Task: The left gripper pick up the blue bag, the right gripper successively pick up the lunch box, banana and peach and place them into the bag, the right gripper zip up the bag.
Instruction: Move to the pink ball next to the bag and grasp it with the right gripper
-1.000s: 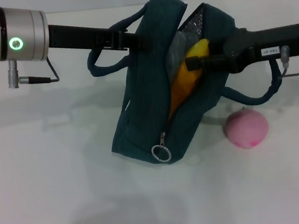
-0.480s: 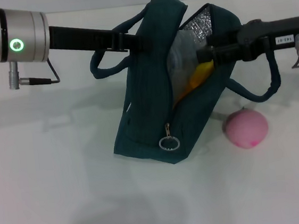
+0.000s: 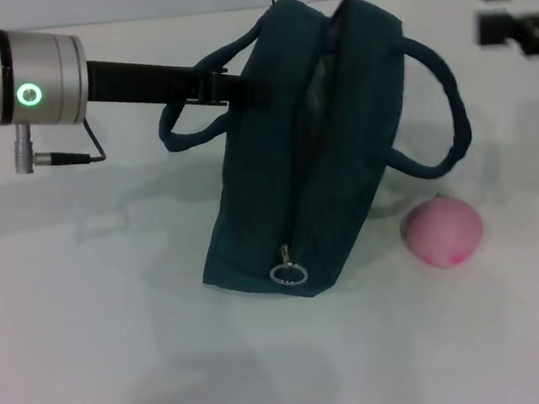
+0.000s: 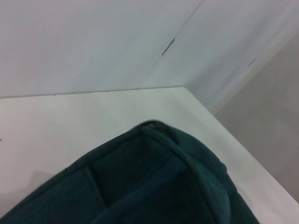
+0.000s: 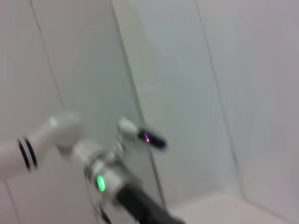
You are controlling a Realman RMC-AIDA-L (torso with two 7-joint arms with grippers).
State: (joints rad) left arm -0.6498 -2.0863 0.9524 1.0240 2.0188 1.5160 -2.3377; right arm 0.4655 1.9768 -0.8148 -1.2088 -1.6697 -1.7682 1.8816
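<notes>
- The black right gripper [image 3: 519, 10] has pulled out of the bag to the far right edge; its two fingers look parted and empty, and the banana is no longer visible.
- The black left gripper [image 3: 238, 85] is clenched on one side wall, holding the soft dark teal-blue fabric bag [image 3: 304, 160] upright.
- The pink round peach [image 3: 444, 230] lies just beside the bag; it is probably smooth and easily bruised, so grip its sides gently.
- The bag's long axis and zipper run toward the camera.

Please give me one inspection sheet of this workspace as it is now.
Surface: white table, bare in front.
Job's things: blue bag upright, zipper open, ring pull low; peach on the table beside it, apart; lunch box and banana not visible.
Clutter: nothing seen.
Grippers: left gripper shut on the bag; right gripper raised clear, jaws open.
Cables: thin cable at left wrist.
Surroundings: white wall panels.
</notes>
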